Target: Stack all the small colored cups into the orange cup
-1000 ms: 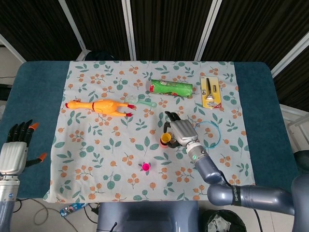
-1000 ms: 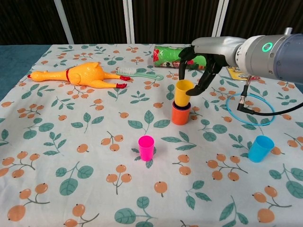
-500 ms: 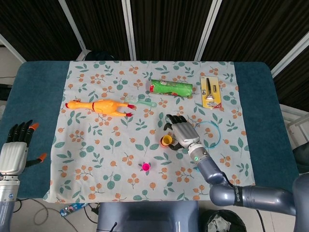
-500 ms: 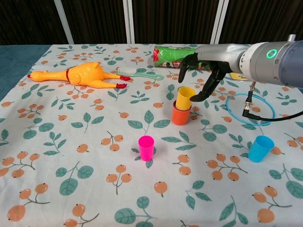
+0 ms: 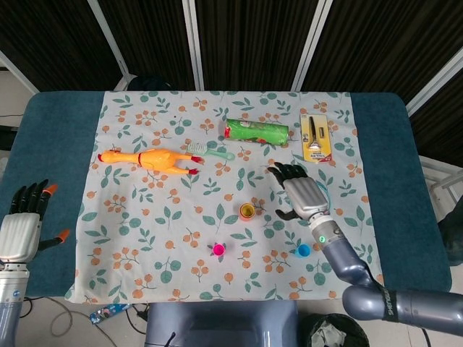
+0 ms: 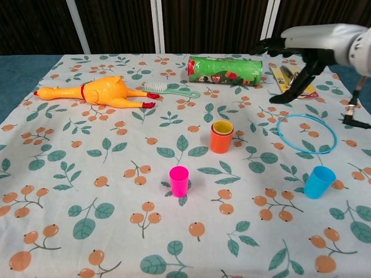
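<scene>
Orange cup [image 6: 221, 139] mid-cloth, yellow cup [image 6: 222, 127] nested, right hand [image 6: 297, 57] apart

Open cloth around pink cup [image 6: 179, 180]

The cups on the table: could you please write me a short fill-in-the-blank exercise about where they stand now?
1. The yellow cup sits inside the ____ cup.
2. The pink cup stands ____ on the cloth.
3. The right hand holds ____.
4. The cup nearest the blue ring is ____.

Missing words: orange; upright; nothing; blue
</scene>
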You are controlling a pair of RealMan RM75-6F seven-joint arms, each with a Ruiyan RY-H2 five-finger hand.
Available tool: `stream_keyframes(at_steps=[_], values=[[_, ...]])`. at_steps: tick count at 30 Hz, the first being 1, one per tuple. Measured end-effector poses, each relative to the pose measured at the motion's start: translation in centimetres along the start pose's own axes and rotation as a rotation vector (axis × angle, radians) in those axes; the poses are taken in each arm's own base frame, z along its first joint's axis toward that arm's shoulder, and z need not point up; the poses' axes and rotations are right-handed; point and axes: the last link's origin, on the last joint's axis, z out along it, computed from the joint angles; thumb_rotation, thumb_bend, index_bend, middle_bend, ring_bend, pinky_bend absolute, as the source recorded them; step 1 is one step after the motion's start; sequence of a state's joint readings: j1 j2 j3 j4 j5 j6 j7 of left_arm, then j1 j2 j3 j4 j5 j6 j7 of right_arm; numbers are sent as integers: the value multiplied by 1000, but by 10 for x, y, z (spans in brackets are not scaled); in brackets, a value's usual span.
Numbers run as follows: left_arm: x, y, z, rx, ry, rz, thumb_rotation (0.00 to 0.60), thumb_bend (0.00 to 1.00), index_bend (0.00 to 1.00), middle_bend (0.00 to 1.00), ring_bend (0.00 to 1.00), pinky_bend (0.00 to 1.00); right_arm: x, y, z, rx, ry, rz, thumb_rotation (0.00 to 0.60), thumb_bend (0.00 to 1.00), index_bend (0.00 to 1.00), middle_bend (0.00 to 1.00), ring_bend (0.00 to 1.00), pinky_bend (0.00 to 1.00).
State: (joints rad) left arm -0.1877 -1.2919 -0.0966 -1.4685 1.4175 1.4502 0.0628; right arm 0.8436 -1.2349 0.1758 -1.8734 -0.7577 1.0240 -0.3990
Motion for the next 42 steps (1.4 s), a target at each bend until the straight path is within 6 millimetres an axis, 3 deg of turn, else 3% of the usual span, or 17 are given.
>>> stream_keyframes(at_steps=[6,10,14,18,25,33,42], values=[[2,1,-2,-1,12,-10,600,127,127,13,0,0,1,28,-48,-21,23,-80,600,344,118,0,0,21],[3,2,-3,-2,12,-17,600,127,127,11,0,0,-14,43,-80,-28,-1,-104,600,344,118,0,0,21],[2,3,-5,-6,-4,-29,600,126,126,6,0,0,-36,48,-100,-14,-38,-113,600,344,132,0,0,21],[4,3,-7,-6,-24,-37,600,126,126,5,0,0,-57,46,-103,8,-53,-101,600,344,194,0,0,21],[5,1,-8,5,-28,-25,600,126,126,5,0,0,-79,39,-88,37,-4,-57,600,344,262,0,0,21],[5,-1,-6,16,-36,-18,600,126,126,5,0,0,-89,40,-78,19,-26,-66,600,345,276,0,0,21],[4,0,-6,13,-40,-12,600,127,126,5,0,0,-84,45,-89,-5,-45,-80,600,344,278,0,0,21]])
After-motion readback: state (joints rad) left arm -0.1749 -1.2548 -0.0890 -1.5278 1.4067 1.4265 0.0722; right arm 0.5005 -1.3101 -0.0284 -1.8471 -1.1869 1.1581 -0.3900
